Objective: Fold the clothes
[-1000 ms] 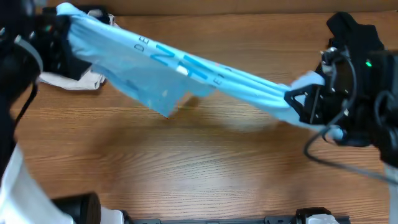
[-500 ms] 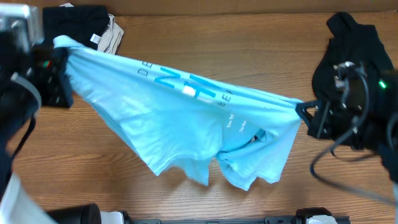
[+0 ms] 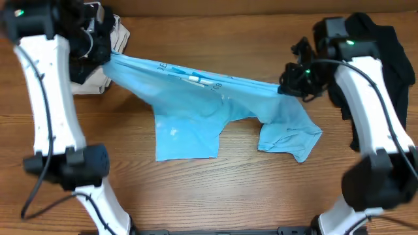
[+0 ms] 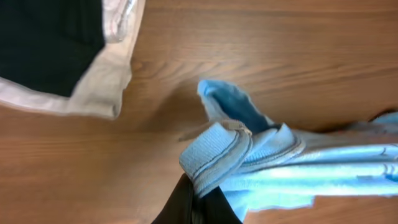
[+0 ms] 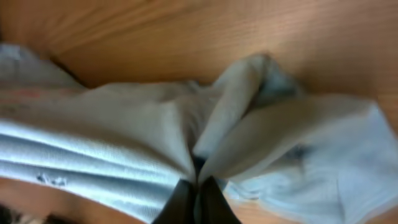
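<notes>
T-shirt (image 3: 196, 111) pinched in closed left end effector (image 3: 104, 56); likewise in right end effector (image 3: 286, 87).

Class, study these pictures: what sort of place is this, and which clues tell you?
Probably a robot lab bench, not a home: two white arms at a wooden table, a blue T-shirt stretched between left hand and right hand.

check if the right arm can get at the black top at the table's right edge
Probably not right now: the right gripper is shut on the light blue T-shirt. The black top lies nearby with nothing piled on it, so once the gripper lets go, likely yes.
</notes>
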{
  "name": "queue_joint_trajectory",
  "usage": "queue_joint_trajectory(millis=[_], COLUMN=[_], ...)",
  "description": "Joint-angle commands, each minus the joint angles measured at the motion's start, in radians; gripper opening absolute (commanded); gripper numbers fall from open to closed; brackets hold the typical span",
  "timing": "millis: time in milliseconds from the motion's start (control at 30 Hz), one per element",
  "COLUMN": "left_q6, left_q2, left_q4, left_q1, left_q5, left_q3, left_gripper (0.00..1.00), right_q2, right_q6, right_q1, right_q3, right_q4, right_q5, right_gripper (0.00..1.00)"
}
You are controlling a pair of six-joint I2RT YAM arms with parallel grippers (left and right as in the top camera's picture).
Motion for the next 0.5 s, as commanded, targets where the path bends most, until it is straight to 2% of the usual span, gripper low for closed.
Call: queue_joint_trajectory(millis=[0, 33, 67, 100, 133, 167, 300, 467], left_q6=[0.009, 0.008, 0.008, 0.008, 0.004, 0.004, 0.003, -0.007], left_q2=[0.121, 0.166, 0.198, 0.22, 0.235, 0.243, 0.227, 0.172], left_q4=[0.097, 0.162, 0.21, 0.249, 0.278, 0.3, 0.307, 0.121], left_q1=[0.01, 0.005, -0.001, -0.007, -0.013, -0.019, -0.05, -0.106], left_q5=[-0.122, -0.122, -0.122, -0.122, -0.122, -0.122, -0.121, -0.082], left_q3=[-0.002, -0.002, -0.002, -0.002, -0.002, -0.002, 0.027, 0.111], left_gripper=[0.04, 0.08, 0.27, 0.57, 0.98, 1.0, 1.0, 1.0], right_q2=[0.095, 0.129, 0.14, 0.145, 0.146, 0.143, 0.129, 0.077], right_q6=[-0.024, -0.024, -0.024, -0.023, -0.023, -0.023, -0.023, -0.016], right_q1=[-0.022, -0.023, -0.024, -0.025, -0.025, -0.025, -0.027, -0.026], right_q3=[-0.006, -0.006, -0.006, -0.006, -0.005, 0.008, 0.14, 0.336], right_q4=[0.116, 0.211, 0.264, 0.315, 0.357, 0.384, 0.291, 0.026], right_q5=[0.124, 0.124, 0.124, 0.124, 0.122, 0.122, 0.112, 0.088], right_gripper=[0.04, 0.09, 0.33, 0.75, 0.93, 1.0, 1.0, 1.0])
